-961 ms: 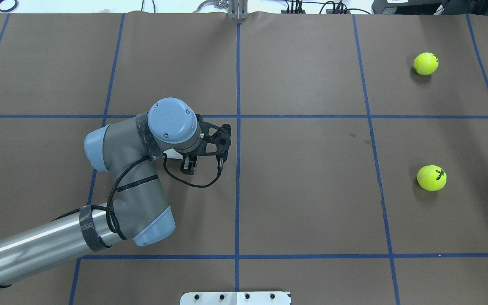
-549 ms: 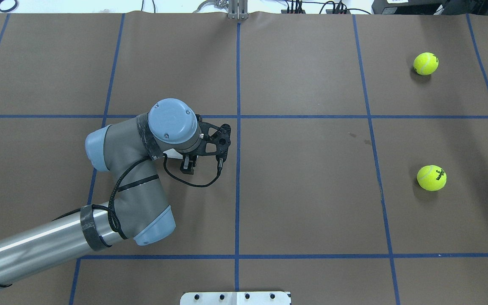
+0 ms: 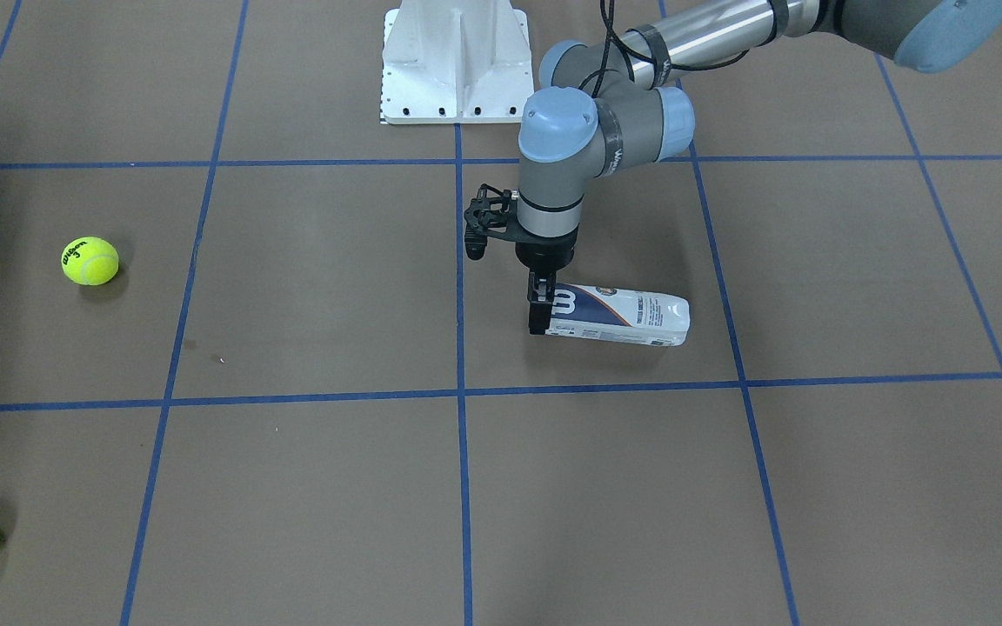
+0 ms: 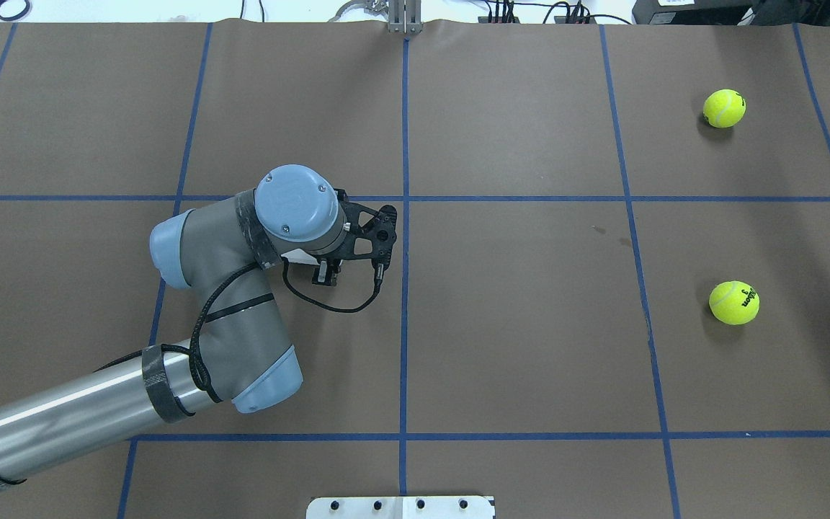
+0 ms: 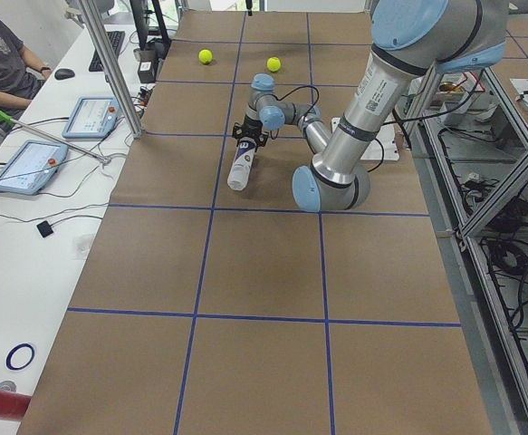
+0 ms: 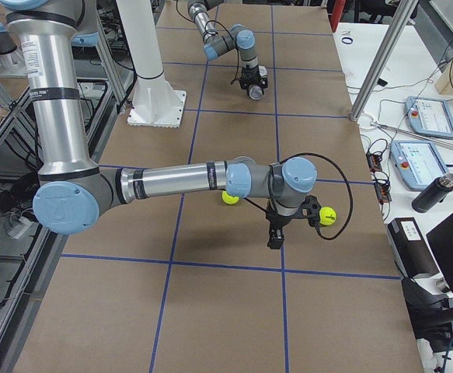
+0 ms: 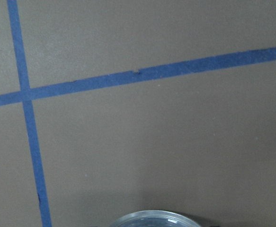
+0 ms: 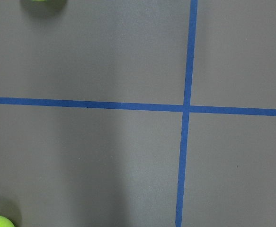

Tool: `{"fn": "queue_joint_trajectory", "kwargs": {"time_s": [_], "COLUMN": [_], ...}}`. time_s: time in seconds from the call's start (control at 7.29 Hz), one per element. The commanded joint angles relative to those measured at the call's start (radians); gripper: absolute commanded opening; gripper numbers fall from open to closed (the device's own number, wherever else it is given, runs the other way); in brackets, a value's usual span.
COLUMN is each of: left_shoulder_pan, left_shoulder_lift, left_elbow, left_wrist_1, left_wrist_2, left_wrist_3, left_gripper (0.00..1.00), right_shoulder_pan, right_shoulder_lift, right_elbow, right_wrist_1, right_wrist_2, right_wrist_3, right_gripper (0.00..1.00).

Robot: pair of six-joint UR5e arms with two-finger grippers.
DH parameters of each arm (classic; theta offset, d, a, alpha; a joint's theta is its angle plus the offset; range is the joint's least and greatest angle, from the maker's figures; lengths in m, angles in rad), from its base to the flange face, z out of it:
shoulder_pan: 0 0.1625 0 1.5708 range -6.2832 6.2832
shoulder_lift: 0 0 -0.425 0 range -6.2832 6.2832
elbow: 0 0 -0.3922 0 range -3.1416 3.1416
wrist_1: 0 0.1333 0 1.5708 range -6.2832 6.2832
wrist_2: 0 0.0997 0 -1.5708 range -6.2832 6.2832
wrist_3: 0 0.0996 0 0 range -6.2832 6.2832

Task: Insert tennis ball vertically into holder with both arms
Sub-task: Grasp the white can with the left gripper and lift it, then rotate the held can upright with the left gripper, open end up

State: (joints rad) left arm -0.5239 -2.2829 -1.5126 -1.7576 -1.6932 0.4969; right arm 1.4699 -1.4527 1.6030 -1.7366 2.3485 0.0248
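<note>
**Left arm (image 4: 206,288).** Read the overhead view as a clock face. Compared with half a second earlier, the wrist has shifted slightly toward 1 o'clock. The fingers of the left gripper (image 3: 537,323) now sit tighter under the wrist. A white sliver of the holder (image 3: 631,317) still shows beside the wrist.

**Holder.** It lies on its side on the worktop (image 3: 292,487), just toward 9 o'clock from centre, beside the middle blue grid line (image 4: 404,324). The front-facing view shows the left gripper closing on its logo end. The silver rim appears at the bottom edge of the left wrist view.

**Right gripper (image 6: 273,242).** It points down above the worktop near the tennis balls (visible only from the right-end camera). Whether it is wide or narrow cannot be told.

**Tennis balls.** One lies at 2 o'clock (image 4: 724,108) and one at 3 o'clock (image 4: 734,303). Both are unmoved.
</note>
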Motion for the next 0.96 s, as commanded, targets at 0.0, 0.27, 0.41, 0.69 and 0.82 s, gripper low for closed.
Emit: {"fn": "queue_joint_trajectory", "kwargs": {"time_s": [0.0,0.27,0.41,0.69,0.82], "left_shoulder_pan": [-0.046,-0.065,-0.065,-0.064,-0.056], "left_shoulder_lift": [-0.048,-0.082,-0.078,-0.078,-0.072], "left_elbow": [-0.017,-0.049,-0.047,-0.049,-0.038], "left_wrist_1": [-0.072,-0.162,-0.322,-0.541,-0.668], "left_wrist_2": [0.000,0.000,0.000,0.010,0.062], "left_wrist_3": [-0.014,-0.180,-0.337,-0.646,-0.749], "left_gripper": [0.69,0.69,0.69,0.69,0.69], "right_shoulder_pan": [0.000,0.000,0.000,0.000,-0.014], "right_shoulder_lift": [0.000,0.002,0.002,0.003,0.006], "right_elbow": [0.003,0.015,0.029,0.069,0.090], "right_wrist_1": [0.000,0.000,0.000,0.000,0.003], "right_wrist_2": [0.000,0.002,0.003,0.006,0.032], "right_wrist_3": [0.000,0.000,0.000,0.001,0.000], "right_gripper": [0.99,0.99,0.99,0.99,0.99]}}
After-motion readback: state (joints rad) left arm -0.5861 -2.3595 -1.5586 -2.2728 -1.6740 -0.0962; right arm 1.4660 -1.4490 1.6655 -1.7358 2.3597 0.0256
